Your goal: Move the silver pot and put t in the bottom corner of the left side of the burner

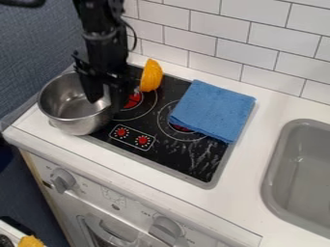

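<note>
Where the silver pot (76, 112) lies relative to the pincer (107, 102) is what the coming move turns on: its bowl opens upward, while the pincer stands over the rim on the pot's right side. One finger (94, 90) drops inside the bowl and the other is just outside, so the wall passes between them. The two stand apart, and I judge the pincer released rather than clamped on the metal.

The pot is upright at the left end of the counter (274, 108), over the front left part of the burner (193, 166), beside the red knobs (132, 136). Whether its base sits wholly on the black surface I cannot tell.

That spot looks close to the corner asked for, so I judge the task nearly done, with perhaps a small nudge left. If the place is right, the pincer should rise straight up, since a sideways pull could drag the wall along. The yellow toy (152, 75) lies just behind to the right, and the blue cloth (213, 111) farther right.
</note>
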Robot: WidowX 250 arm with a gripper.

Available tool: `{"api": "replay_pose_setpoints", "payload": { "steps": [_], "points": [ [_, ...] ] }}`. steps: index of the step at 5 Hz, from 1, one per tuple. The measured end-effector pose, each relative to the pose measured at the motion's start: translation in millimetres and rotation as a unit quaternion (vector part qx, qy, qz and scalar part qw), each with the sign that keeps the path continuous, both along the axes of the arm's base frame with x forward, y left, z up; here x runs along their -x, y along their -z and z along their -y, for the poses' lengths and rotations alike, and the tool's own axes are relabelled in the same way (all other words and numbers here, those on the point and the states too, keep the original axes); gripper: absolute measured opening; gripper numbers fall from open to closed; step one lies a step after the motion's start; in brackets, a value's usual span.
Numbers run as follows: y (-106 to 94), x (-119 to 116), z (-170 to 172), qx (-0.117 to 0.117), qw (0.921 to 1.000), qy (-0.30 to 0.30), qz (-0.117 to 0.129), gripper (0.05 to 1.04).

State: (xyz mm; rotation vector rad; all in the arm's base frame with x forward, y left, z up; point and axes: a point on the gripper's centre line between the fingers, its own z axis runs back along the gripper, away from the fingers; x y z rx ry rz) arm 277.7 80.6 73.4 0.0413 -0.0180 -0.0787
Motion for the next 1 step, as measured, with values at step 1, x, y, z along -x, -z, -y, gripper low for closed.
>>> {"api": "replay_pose_setpoints", "payload": {
  "steps": [1],
  "points": [
    [-11.4,2.9,6.5,0.004,1.0000,-0.003,-0.004,1.011]
  ]
}}
